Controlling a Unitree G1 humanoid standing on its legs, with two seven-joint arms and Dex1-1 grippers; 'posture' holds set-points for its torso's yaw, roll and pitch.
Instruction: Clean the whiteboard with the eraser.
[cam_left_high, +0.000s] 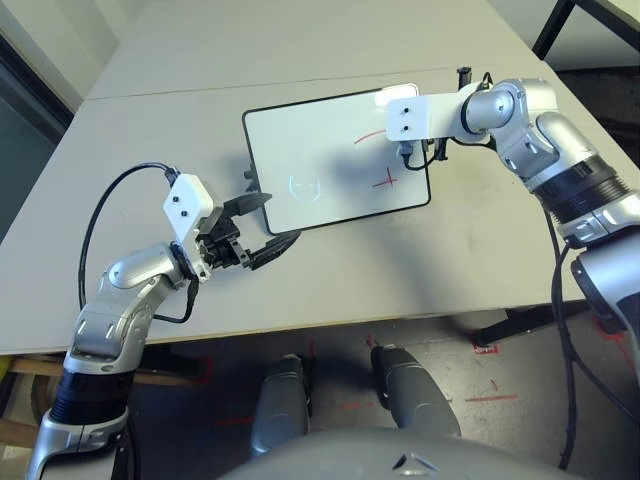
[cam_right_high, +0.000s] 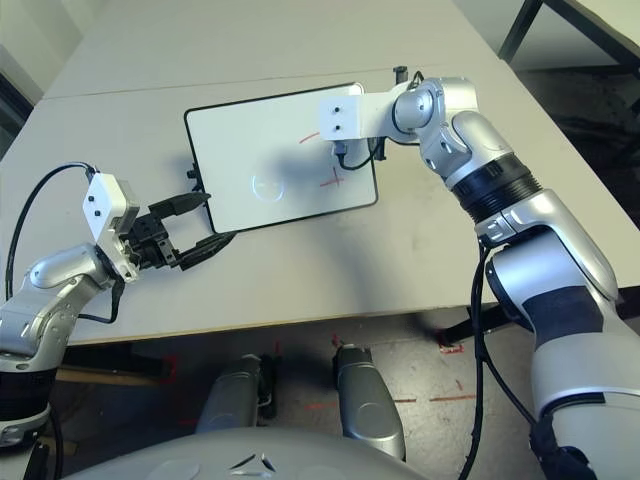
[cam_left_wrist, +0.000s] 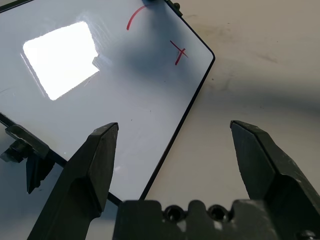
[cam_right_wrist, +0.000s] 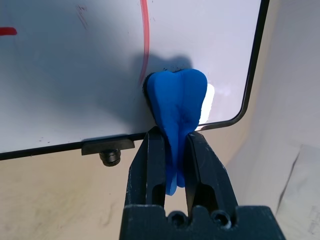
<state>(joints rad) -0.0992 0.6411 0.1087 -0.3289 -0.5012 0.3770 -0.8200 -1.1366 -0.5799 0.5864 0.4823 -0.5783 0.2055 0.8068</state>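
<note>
Right wrist view: right pincer (cam_right_wrist: 175, 150) is clamped tight on the eraser (cam_right_wrist: 177, 107), fingers (cam_right_wrist: 149, 165) squeezing its waist so the blue block sticks out past the tips, long axis in line with the fingers. Eraser's free end is pressed on the whiteboard (cam_left_high: 320, 150) right at the end of the red arc (cam_right_wrist: 145, 35), near the board's far right corner.

Key relation for the wipe: in the left eye view the arc (cam_left_high: 370, 137) runs off toward 9 o'clock from the right pincer (cam_left_high: 405, 150), and the red cross (cam_left_high: 385, 181) sits toward 6–7 o'clock of it, nearer the robot. So my read is the stroke should sweep along the arc, then pull back to the cross. Right arm is plainly the one on the job.

Left pincer (cam_left_high: 262, 222) is wide open, holding nothing, straddling the board's near left corner, one finger over the white surface, one over the desk (cam_left_high: 450, 260). Probably there to steady the board; contact with the frame I can't confirm.
</note>
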